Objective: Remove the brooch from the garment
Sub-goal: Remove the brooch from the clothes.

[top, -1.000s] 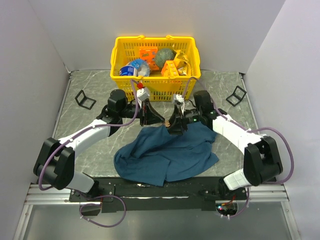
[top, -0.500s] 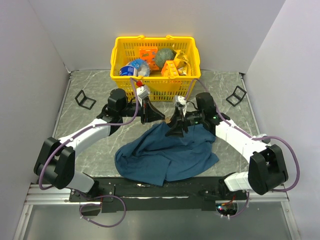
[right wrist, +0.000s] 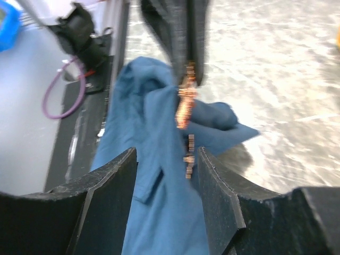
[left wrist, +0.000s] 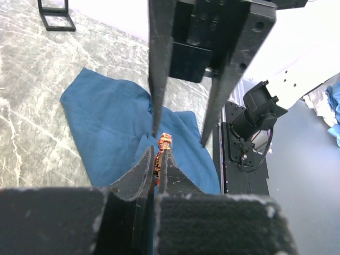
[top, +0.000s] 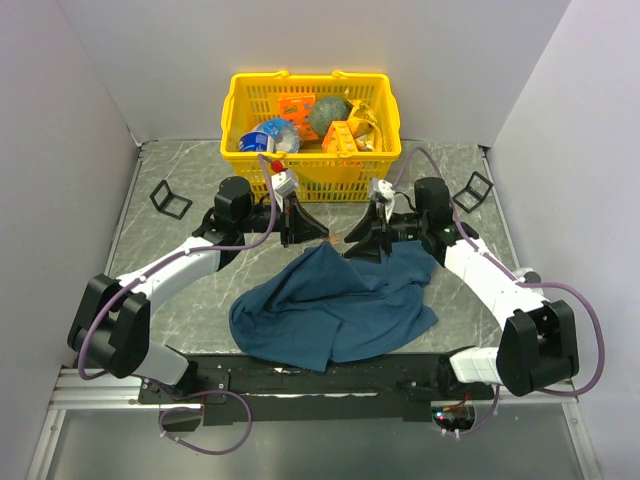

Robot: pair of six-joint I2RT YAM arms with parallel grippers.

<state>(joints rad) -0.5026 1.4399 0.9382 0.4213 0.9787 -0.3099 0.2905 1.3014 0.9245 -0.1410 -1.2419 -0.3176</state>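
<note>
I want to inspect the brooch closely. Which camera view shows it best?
Right wrist: the brooch hangs full length from the left tool against the garment, though blurred. Left wrist shows only a sharp sliver pinched between that tool's tips. Top external: too small to make out.

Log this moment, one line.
left gripper: shut on brooch | right gripper: open, empty | garment: peaked up at brooch | brooch: not yet off

Your left arm reaches in toward the middle, and your left pincer is pinched tight on the brooch. Your right arm stretches in from the opposite side. Your right pincer faces the left one, fingers spread, gripping nothing, its tips near the left's.
</note>
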